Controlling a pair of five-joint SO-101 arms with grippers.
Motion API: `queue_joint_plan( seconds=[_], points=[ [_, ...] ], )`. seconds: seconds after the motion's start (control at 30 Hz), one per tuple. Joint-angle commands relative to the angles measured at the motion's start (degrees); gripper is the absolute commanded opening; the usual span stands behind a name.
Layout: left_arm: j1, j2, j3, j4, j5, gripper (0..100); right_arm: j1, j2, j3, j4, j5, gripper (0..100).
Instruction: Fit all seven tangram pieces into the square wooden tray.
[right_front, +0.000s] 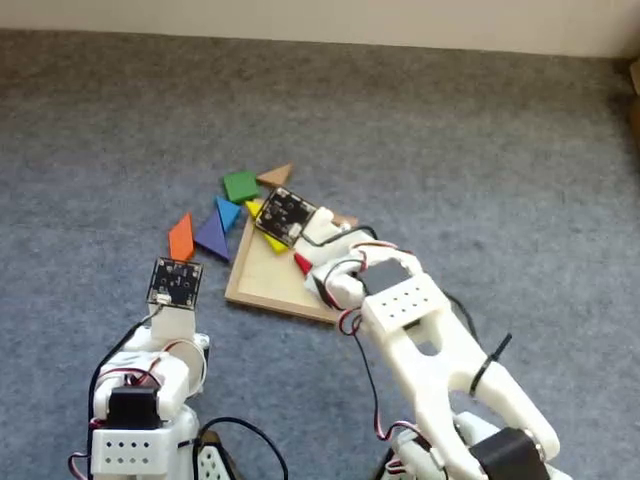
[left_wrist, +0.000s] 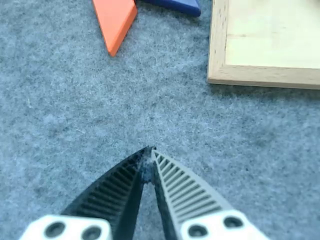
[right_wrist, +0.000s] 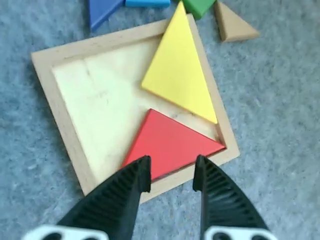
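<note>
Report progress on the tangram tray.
Done: red triangle and yellow triangle lie in the tray, yellow's tip over the rim. In hand: nothing; right gripper hangs open above the red one. Remaining: orange, dark blue, light blue, green and tan pieces outside it.

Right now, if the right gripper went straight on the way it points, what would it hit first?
Probably the red triangle lying in the wooden tray, though the tray's near rim may come first; depth is unclear.
</note>
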Motion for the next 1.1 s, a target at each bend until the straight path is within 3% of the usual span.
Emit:
queue_joint_plan(
  seconds=[0.0,0.17,0.3,0.6,1.07],
  points=[
    [-0.57,0.13,1.19,0.18,0.18,1,-0.92,-0.4,-4.7,-1.19,-2.02,13.5],
    [-0.57,0.13,1.19,0.18,0.18,1,-1.98,0.31,-9.89,-1.36,-13.01,13.4],
    [-0.57,0.13,1.19,0.18,0.18,1,-5.85,5.32,-13.14,-1.45,-17.67,13.3],
    [-0.57,0.13,1.19,0.18,0.18,1,-6.81,31.08,-33.01,-1.45,-18.46,1.6],
    [-0.57,0.13,1.19,0.18,0.18,1,-1.36,42.24,-37.93,-6.81,-23.74,1.3]
  ],
)
